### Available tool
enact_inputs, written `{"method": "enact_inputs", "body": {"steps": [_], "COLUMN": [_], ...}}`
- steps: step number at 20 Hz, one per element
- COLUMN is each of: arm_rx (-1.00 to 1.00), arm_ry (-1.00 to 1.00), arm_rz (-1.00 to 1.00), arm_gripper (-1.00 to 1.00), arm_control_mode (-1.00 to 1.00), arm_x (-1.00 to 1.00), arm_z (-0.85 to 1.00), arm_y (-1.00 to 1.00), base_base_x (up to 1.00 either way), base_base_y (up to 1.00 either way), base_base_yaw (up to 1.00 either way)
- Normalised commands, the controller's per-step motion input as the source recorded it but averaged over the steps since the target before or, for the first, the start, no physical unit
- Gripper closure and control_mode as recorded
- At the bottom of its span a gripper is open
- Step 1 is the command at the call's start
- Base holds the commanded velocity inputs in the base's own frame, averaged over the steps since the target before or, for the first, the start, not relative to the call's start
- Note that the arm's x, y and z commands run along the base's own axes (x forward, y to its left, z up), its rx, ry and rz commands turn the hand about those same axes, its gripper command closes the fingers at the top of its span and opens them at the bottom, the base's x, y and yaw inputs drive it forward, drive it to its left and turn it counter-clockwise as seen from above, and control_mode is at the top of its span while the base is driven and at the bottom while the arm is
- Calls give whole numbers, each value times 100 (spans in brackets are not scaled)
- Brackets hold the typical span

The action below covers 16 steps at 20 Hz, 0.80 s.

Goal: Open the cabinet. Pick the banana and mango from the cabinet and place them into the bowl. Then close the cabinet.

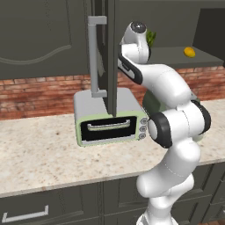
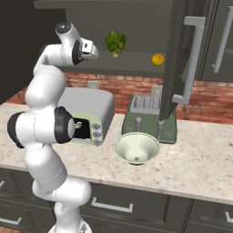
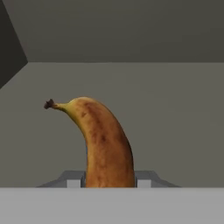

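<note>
1. Your gripper [image 3: 109, 180] is inside the open cabinet [image 1: 103, 52], jaws drawn in against a banana [image 3: 103, 146] from either side; in the hand view the light-grey fingers [image 3: 74, 179] press its lower end left and right.
2. The banana rises from between them, brown-speckled yellow, curving up and over to the left, its dark stem tip hanging free against the grey back wall of the cabinet.
3. From the left base view, your arm reaches up behind the swung-out door, and the hand is hidden by that door.
4. In the right base view, the wrist [image 2: 86, 50] sits at shelf height, at the left end of the opening.
5. On the same shelf, a green lettuce [image 2: 115, 43] stands near the middle, and the mango [image 2: 158, 59] lies further right, well apart from your hand.
6. In the left base view, the mango [image 1: 189, 52] shows as a small yellow-orange oval out at the right of the shelf.
7. Down on the speckled counter [image 2: 195, 164], the bowl [image 2: 136, 148] sits just in front of the dark green toaster [image 2: 150, 116].
8. A pale green toaster oven [image 1: 110, 116] stands to the left of it, below the open door.
</note>
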Motion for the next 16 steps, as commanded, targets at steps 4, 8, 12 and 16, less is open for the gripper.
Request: {"method": "enact_inputs", "body": {"steps": [4, 8, 12, 16], "arm_rx": [-3, 0, 0, -2], "arm_ry": [-11, -1, 0, 0], "arm_rz": [0, 0, 0, 0], "arm_gripper": [100, 100, 100, 100], "arm_control_mode": [-100, -100, -100, -100], "arm_x": [-6, -20, -30, -26], "arm_z": [-1, 0, 4, 9], "arm_y": [-11, -18, -20, -19], "base_base_x": [0, 0, 0, 0], "base_base_y": [0, 0, 0, 0], "base_base_yaw": [0, 0, 0, 0]}}
